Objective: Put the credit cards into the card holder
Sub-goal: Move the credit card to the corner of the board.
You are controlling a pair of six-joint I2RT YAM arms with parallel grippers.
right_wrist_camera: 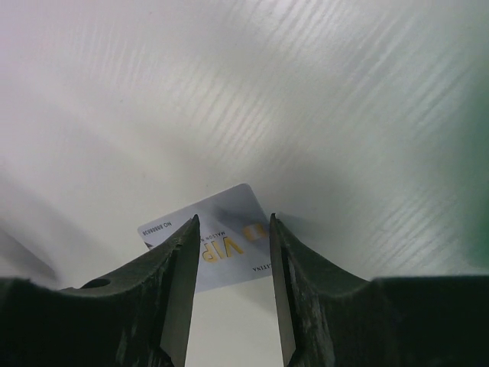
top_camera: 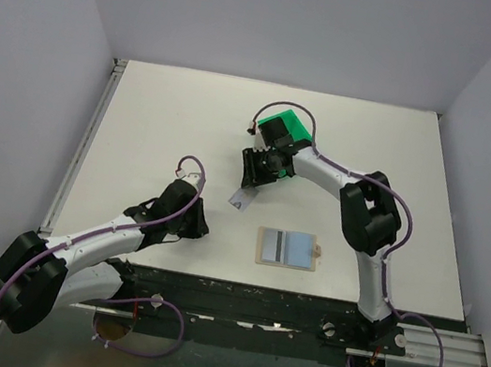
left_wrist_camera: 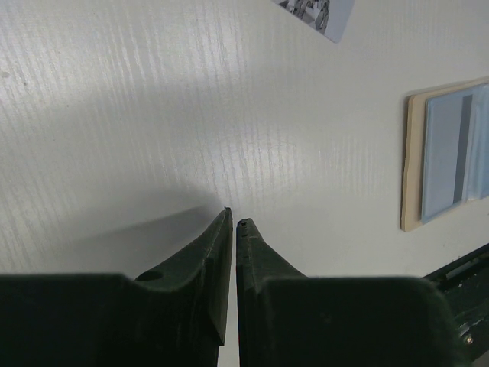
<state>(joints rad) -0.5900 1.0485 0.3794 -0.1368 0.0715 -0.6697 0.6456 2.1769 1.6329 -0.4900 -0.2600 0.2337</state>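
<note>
White tabletop fills both wrist views. On it, the right gripper (right_wrist_camera: pixel 234 222) stands open, its fingers straddling a silver VIP card (right_wrist_camera: pixel 229 208) beneath them without clamping it. Off to the side, the left gripper (left_wrist_camera: pixel 235 216) is all but closed and empty. Between the arms, the card holder (left_wrist_camera: pixel 412 160) lies open, with a dark-striped card (top_camera: pixel 284 247) on it.

The card holder (top_camera: pixel 260 245) lies open and flat toward the near side, right of centre, its tan border framing a pale blue inside. A silver-grey card with a dark stripe (top_camera: pixel 284 246) rests on that inside. A second card (top_camera: pixel 241 200), pale with gold "VIP" lettering, lies just beyond and left of the holder, apart from it.
</note>
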